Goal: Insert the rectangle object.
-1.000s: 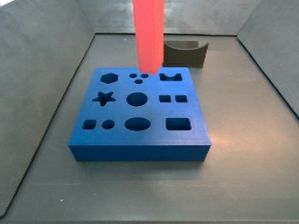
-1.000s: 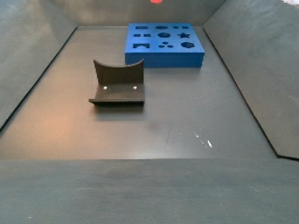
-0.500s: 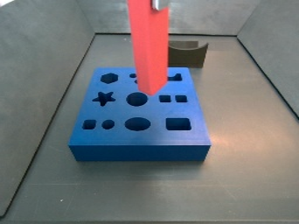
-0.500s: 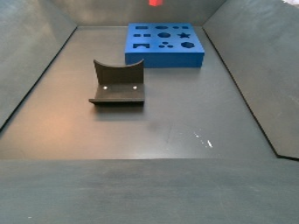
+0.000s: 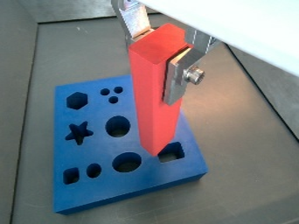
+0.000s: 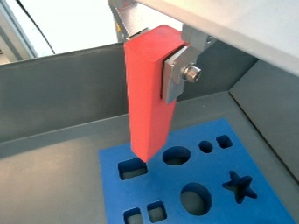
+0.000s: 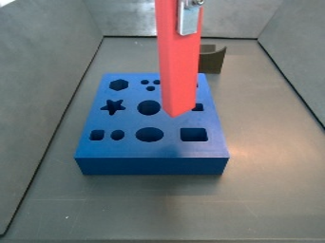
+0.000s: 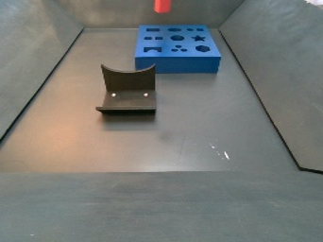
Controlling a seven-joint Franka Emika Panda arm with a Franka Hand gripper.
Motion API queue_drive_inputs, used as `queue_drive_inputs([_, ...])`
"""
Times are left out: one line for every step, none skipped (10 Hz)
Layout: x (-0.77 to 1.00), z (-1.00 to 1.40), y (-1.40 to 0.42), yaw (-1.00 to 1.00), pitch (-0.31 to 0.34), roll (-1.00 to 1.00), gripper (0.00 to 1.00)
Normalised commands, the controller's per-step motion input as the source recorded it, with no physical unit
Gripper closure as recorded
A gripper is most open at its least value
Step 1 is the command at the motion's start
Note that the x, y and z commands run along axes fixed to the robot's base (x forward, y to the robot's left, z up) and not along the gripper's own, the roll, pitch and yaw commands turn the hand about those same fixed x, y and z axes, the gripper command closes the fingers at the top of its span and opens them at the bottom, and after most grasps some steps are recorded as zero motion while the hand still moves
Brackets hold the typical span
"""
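Since a second earlier, my pincer had carried the clamped red bar forward across the blue block, its foot hanging just over a rectangular hole. I judged squaring its edges first, then descending slowly, best.

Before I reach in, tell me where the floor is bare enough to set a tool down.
The widest bare floor lies on the near side of the fixture; a narrower strip separates the fixture from the blue block. It is crowded over the block, where the gripper holds the red bar.
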Motion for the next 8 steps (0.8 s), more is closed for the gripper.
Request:
queue_drive_inputs([0.34, -0.2, 0.0, -0.4, 0.0, 0.0, 1.0])
queue_drive_inputs([0.34, -0.25, 0.0, -0.79, 0.0, 0.02, 1.0])
queue_drive_inputs([0.11, -0.2, 0.05, -1.0, -0.024, 0.0, 1.0])
queue_drive_inputs([0.15, -0.29, 0.05, -0.98, -0.021, 0.01, 1.0])
queue_drive_inputs([0.22, -0.3, 0.04, -0.93, -0.019, 0.03, 1.0])
queue_drive_inputs([0.28, -0.27, 0.03, -0.88, -0.01, 0.01, 1.0])
queue_drive_inputs([0.27, -0.26, 0.03, -0.88, 0.0, 0.01, 1.0])
queue_drive_inputs([0.27, -0.27, 0.03, -0.83, 0.0, 0.03, 1.0])
